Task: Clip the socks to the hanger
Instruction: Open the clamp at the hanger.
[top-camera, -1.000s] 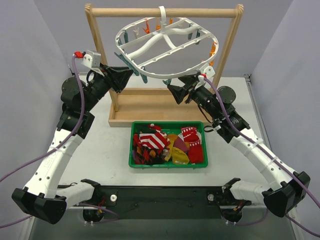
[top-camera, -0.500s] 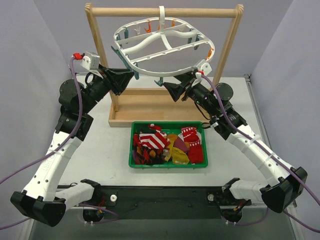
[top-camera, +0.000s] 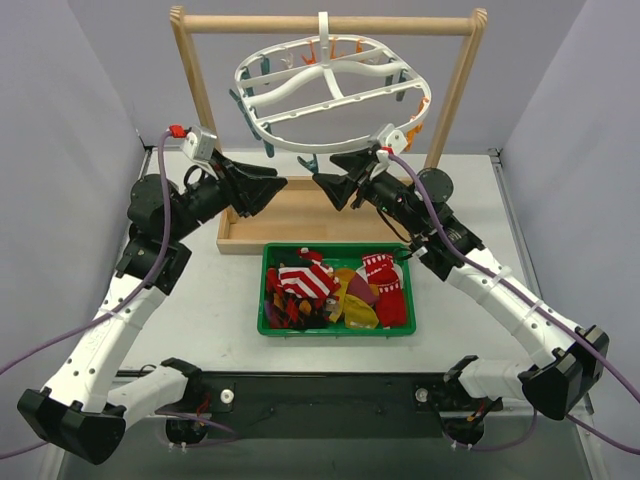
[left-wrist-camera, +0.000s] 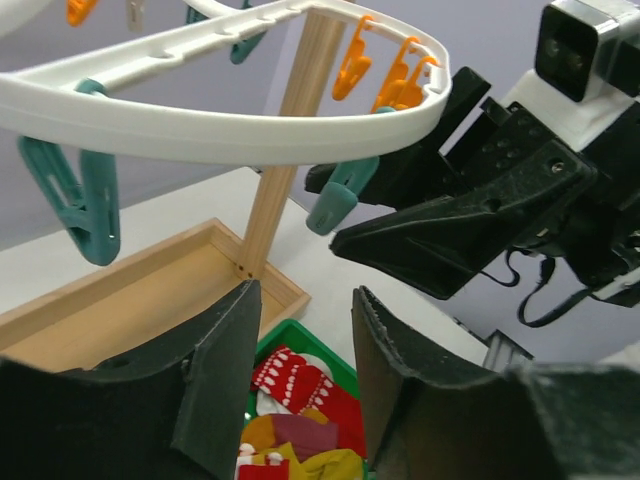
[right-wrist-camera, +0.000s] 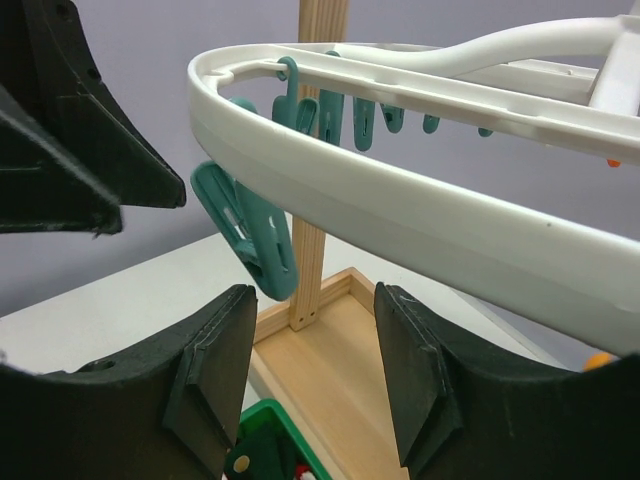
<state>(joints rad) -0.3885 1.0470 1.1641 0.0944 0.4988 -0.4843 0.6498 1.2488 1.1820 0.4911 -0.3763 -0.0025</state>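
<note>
Socks (top-camera: 335, 285) low, toward the worktop's (top-camera: 200, 330) near edge
My left fingers (top-camera: 262, 188) and right fingers (top-camera: 335, 185) gape empty beneath the hanger (top-camera: 330, 100); I judge either arm equally near them.

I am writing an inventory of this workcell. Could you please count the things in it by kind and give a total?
Robot arms: 2, the left arm and the right arm
Hanger: 1
Wooden rack: 1
Green bin: 1
Socks: a tangled pile in the bin, too overlapped to count
Total: 5, socks aside
</note>
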